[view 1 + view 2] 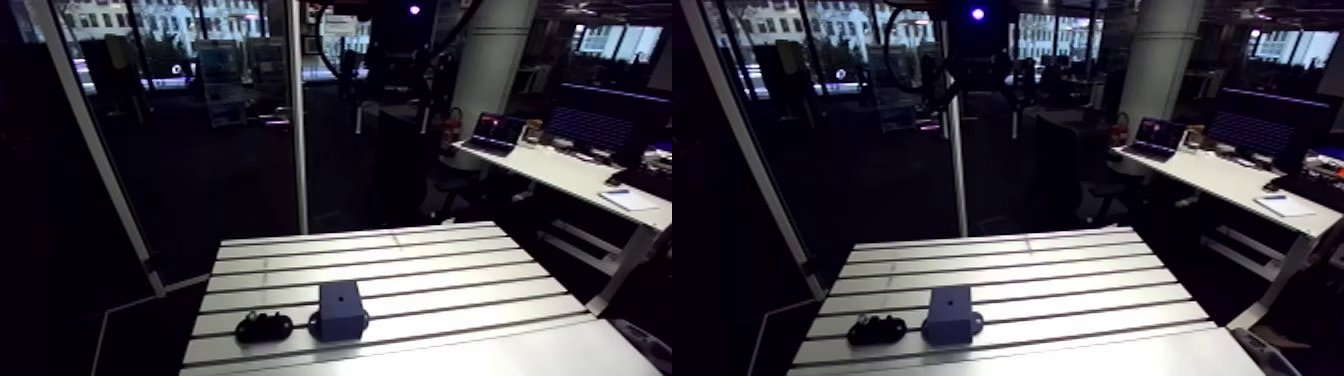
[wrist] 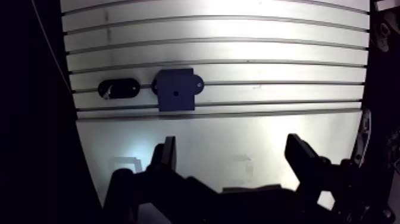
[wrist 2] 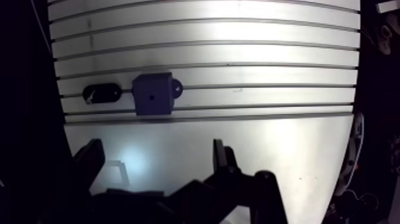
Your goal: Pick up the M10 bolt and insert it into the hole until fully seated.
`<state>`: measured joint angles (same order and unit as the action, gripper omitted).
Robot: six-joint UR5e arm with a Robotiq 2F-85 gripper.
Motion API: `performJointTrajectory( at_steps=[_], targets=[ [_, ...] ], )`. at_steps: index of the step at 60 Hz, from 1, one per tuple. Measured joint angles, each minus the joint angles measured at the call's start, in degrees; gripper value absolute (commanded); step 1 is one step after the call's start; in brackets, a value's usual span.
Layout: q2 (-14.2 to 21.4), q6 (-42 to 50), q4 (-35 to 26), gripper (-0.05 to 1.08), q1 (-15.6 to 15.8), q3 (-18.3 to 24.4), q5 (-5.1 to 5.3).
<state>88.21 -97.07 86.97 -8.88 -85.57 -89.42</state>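
Note:
A dark blue block (image 1: 341,308) with a small hole in its top (image 2: 176,92) stands near the front of the slotted table (image 1: 420,260). Just to its left lies a black oval holder (image 1: 263,325), and the bolt (image 2: 106,90) shows in it as a small bright glint. In the wrist view my gripper (image 2: 233,155) is open, high above the table's smooth front strip. Its two fingers (image 2: 169,154) stand wide apart with nothing between them. Block and holder lie well ahead of the fingers, off toward the side of that finger.
The table's left edge (image 2: 74,119) runs close beside the holder, with dark floor beyond it. A white upright frame post (image 1: 297,120) rises behind the table's far edge. A slanted frame bar (image 1: 100,150) stands at the far left.

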Motion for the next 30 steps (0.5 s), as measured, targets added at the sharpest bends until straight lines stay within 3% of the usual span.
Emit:
performJointTrajectory(
  at_steps=[18, 30],
  targets=[
    [-2.2, 0.5, 0.3, 0.01, 4.5, 0.4, 1.34],
    [-2.6, 0.7, 0.3, 0.01, 5.5, 0.4, 1.69]
  ],
)
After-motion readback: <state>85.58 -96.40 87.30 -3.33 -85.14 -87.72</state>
